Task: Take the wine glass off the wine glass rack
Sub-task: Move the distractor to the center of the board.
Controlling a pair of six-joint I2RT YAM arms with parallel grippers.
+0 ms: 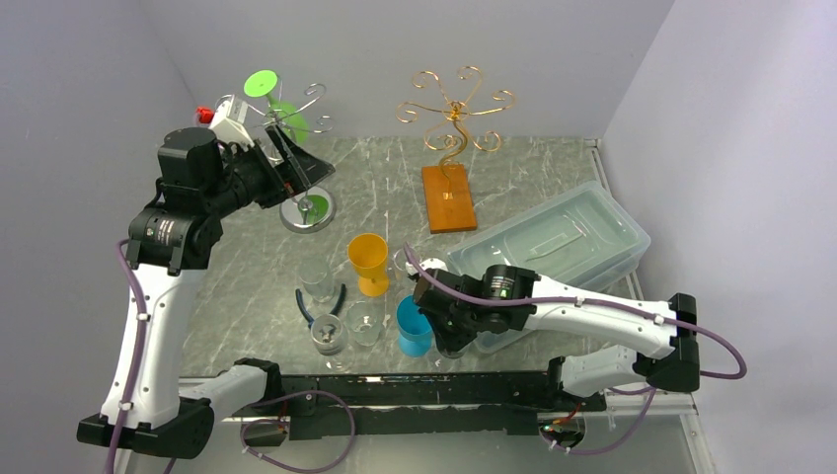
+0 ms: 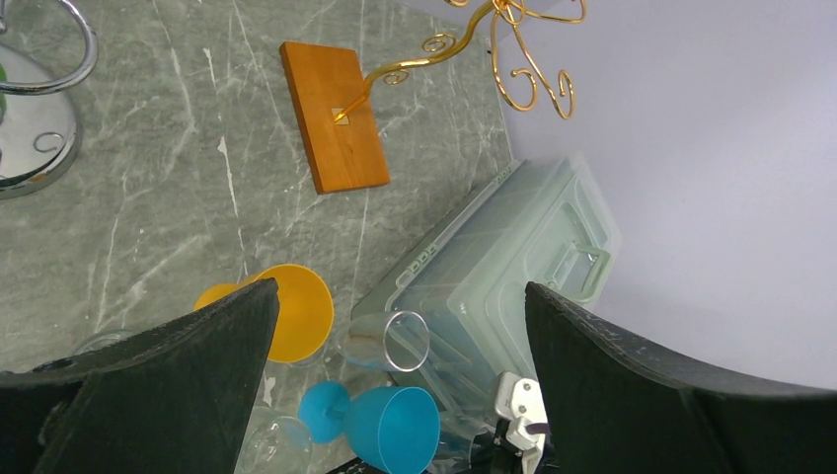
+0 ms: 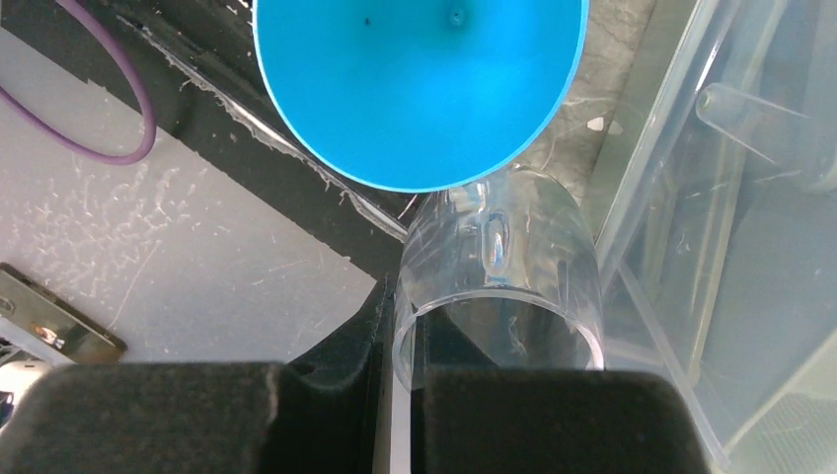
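Green wine glass [image 1: 289, 118] hangs tilted on the chrome wire rack [image 1: 307, 209], left end effector [image 1: 296, 158] spread wide beside it. Right end effector [image 3: 405, 380] pinches a clear cylindrical glass [image 3: 498, 267] by its wall, beside a blue cup [image 3: 415, 79].

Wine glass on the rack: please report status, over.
Left pincer open, by silver rack. Right pincer shut on clear glass. Green wine glass hangs on rack, ungripped.

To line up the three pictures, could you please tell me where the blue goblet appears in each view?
Top external: the blue goblet, low centre.
Left wrist: bottom edge, centre.
Right wrist: top centre, its open mouth facing the camera.
Shared landmark: the clear plastic bin beside it.
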